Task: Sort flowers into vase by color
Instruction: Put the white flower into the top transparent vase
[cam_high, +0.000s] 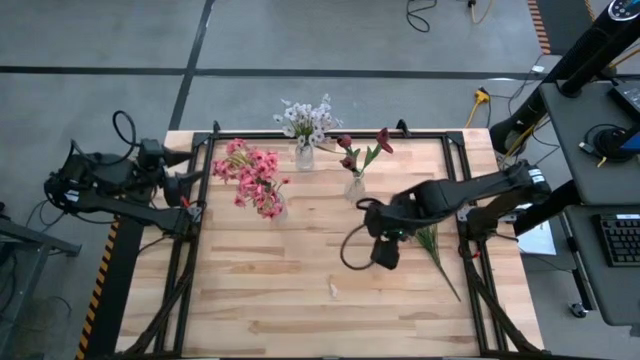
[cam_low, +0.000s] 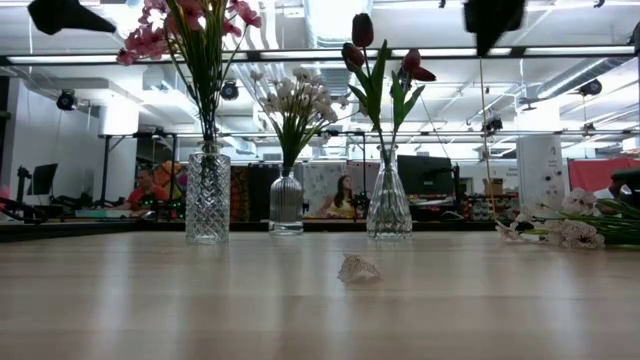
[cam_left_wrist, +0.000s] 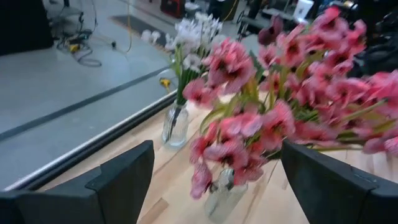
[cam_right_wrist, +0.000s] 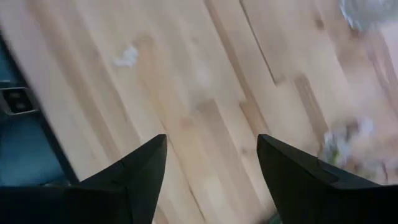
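Note:
Three glass vases stand at the table's far side: one with pink flowers (cam_high: 255, 178), one with white flowers (cam_high: 306, 122) and one with dark red tulips (cam_high: 355, 160). A loose stem with pale blossoms (cam_high: 434, 248) lies flat on the table at the right and also shows in the low view (cam_low: 570, 232). My right gripper (cam_high: 385, 252) hangs open above the bare wood left of that stem, pointing down, with nothing between its fingers (cam_right_wrist: 211, 149). My left gripper (cam_high: 190, 186) waits open at the table's left edge, facing the pink flowers (cam_left_wrist: 273, 106).
A small pale petal (cam_high: 333, 290) lies on the wood near the table's middle and shows in the low view (cam_low: 358, 268). A black frame rail (cam_high: 190, 260) runs along each side of the table. Bare wood spans the near half.

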